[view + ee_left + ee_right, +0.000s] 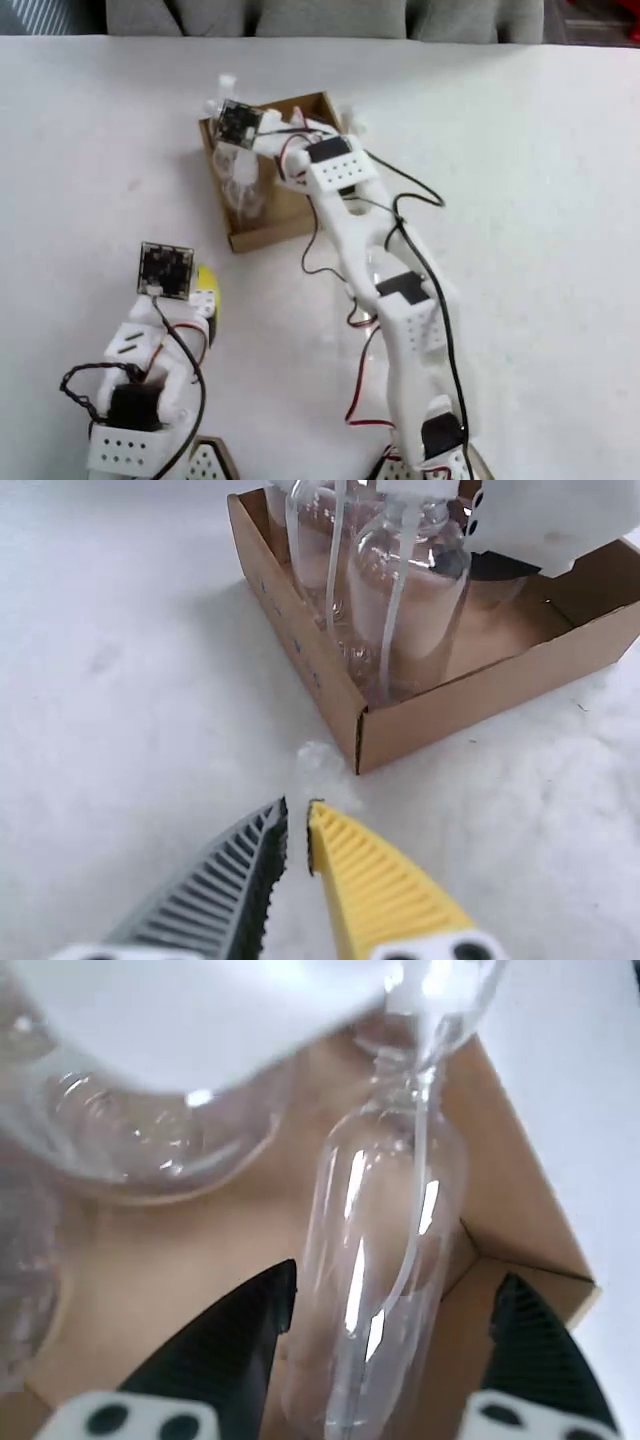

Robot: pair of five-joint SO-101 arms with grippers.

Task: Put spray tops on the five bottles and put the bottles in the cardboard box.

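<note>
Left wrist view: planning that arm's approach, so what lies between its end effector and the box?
Mostly bare table; between the end effector and the box corner lies a small pale blob, too blurred to identify, in the left wrist view.

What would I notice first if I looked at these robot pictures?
Probably the clear bottle between the open black fingers of the right gripper, down in the cardboard box where more clear bottles stand. Next comes the left gripper, one finger yellow and one grey, shut and pointing at the box's corner over the white table.
</note>
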